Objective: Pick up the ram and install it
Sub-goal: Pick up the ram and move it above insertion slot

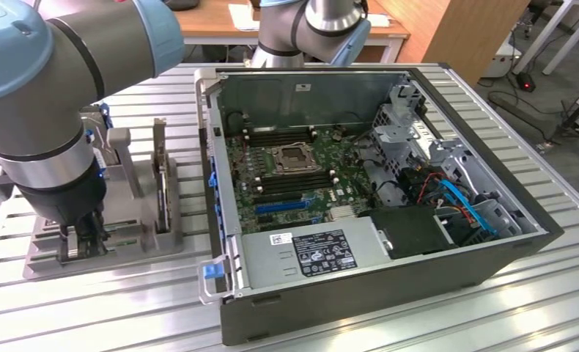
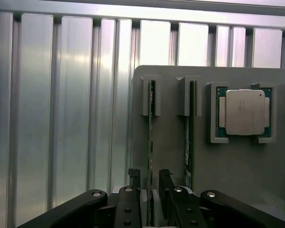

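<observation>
Ram point(image 2: 151, 142): thin stick, likely light, stiff yet fragile, is standing on edge in the grey holder point(image 2: 170, 152) on the counter point(image 2: 61, 118), partly open jaws straddling it, gripping nothing; flat faces probably offering the safest hold.

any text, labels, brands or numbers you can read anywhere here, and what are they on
Nothing can be read as words.
Large label on the power supply: print and symbols, too small to read.
Small white sticker beside it: too small to read.
White label on a ram stick: seen edge-on, unreadable.
Processor chip: no readable marking.
</observation>
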Available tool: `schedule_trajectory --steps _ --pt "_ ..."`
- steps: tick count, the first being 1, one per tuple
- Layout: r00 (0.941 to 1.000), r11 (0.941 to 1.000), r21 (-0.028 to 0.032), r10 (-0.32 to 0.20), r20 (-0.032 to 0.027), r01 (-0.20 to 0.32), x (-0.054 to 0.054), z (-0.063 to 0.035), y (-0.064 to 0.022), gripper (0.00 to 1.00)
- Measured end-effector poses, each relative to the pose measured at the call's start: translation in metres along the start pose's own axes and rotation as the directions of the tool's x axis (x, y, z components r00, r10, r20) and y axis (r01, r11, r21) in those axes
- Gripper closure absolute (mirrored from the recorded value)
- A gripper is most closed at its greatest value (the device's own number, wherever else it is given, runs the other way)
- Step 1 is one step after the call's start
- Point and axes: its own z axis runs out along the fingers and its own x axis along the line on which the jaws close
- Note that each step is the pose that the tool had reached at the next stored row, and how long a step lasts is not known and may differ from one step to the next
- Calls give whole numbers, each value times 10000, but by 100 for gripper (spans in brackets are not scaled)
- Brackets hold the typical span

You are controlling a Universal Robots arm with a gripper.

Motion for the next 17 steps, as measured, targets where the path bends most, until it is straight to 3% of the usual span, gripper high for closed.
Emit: schedule_trajectory --steps 17 --pt "10000 10000 1 -1 0 1 2 38 -22 71"
